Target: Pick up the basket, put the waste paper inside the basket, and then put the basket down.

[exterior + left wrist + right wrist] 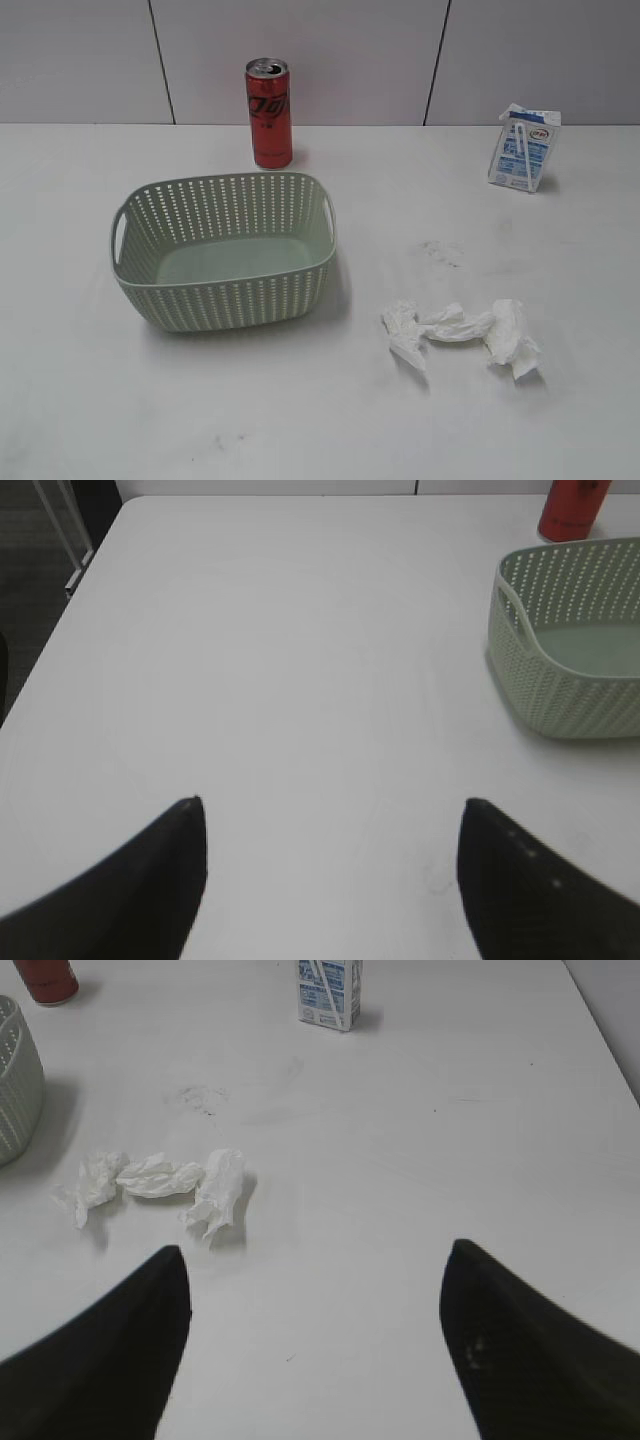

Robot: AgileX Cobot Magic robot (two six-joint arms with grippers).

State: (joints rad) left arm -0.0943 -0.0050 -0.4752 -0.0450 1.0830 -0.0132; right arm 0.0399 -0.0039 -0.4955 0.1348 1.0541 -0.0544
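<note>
The pale green slotted basket [222, 250] stands empty on the white table, left of centre; it also shows at the right edge of the left wrist view [570, 640] and the left edge of the right wrist view [15, 1080]. The waste paper [460, 332], a few crumpled white wads in a row, lies on the table right of the basket; it shows in the right wrist view [160, 1185]. My left gripper [330, 805] is open and empty over bare table, left of the basket. My right gripper [315, 1250] is open and empty, near side of the paper. Neither gripper shows in the exterior view.
A red drink can [269, 112] stands behind the basket, by the wall. A blue-and-white milk carton [524, 148] stands at the back right. A dark smudge [440, 250] marks the table. The table's left edge [60, 620] shows in the left wrist view.
</note>
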